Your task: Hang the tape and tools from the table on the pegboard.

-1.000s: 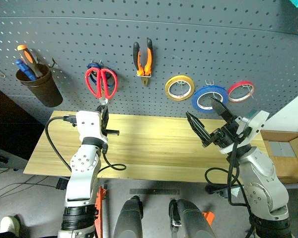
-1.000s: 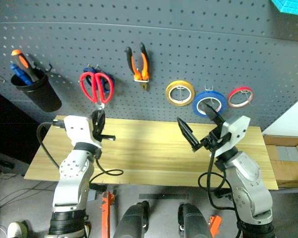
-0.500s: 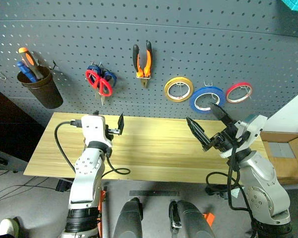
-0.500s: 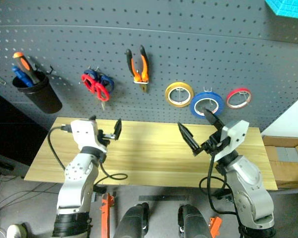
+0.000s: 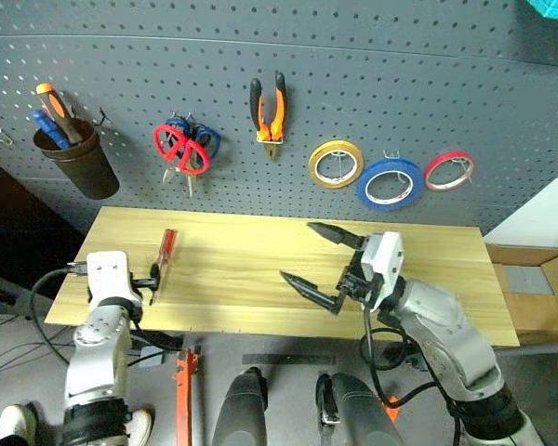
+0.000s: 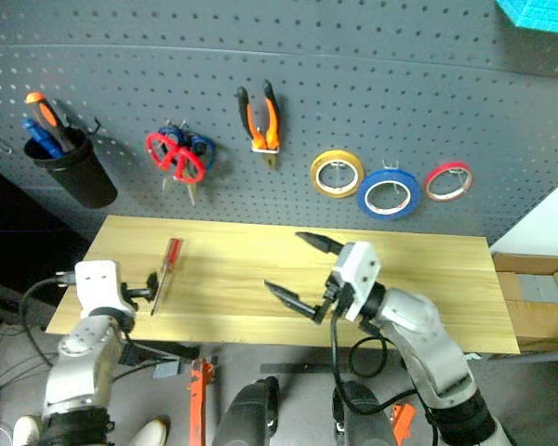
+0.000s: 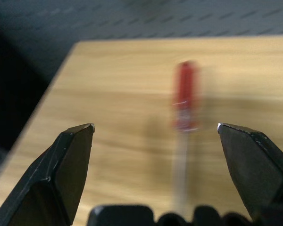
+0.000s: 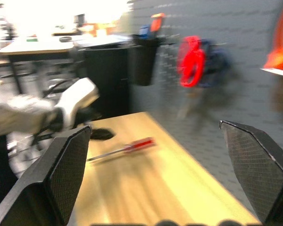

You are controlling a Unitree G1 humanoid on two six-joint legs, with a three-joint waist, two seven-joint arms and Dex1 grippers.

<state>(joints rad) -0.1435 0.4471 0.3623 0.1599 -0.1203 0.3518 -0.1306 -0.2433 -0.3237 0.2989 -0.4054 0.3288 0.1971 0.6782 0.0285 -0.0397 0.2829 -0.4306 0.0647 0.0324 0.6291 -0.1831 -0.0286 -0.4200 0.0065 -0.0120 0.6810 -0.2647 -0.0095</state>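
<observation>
The left gripper (image 7: 155, 129) is hovering low over the left end of the table (image 5: 260, 279), its fingers (image 7: 70, 160) standing wide apart and gripping nothing. The screwdriver (image 7: 185, 99) with the clear red handle is lying flat on the table just ahead of those fingers, in line with the gap between them, its red handle pointing away toward the pegboard (image 5: 353, 84) and its pale shaft running back toward the gripper. The fingertips are not touching it.

The right gripper (image 5: 321, 260) is hanging over the middle of the table, pointing toward the left arm, with its fingers (image 5: 307, 286) spread fully and empty. The screwdriver is lying well beyond those fingertips, toward the far end of the table.

On the pegboard behind both grippers, the red-handled scissors (image 5: 177, 149) are hanging over a blue-handled pair (image 5: 207, 141), the pliers (image 5: 269, 111) are hanging to their right, and the blue tape (image 5: 389, 183) is sitting on a hook between a yellow roll (image 5: 336, 163) and a red roll (image 5: 449, 171). A dark cup (image 5: 74, 158) is hanging at the far left.
</observation>
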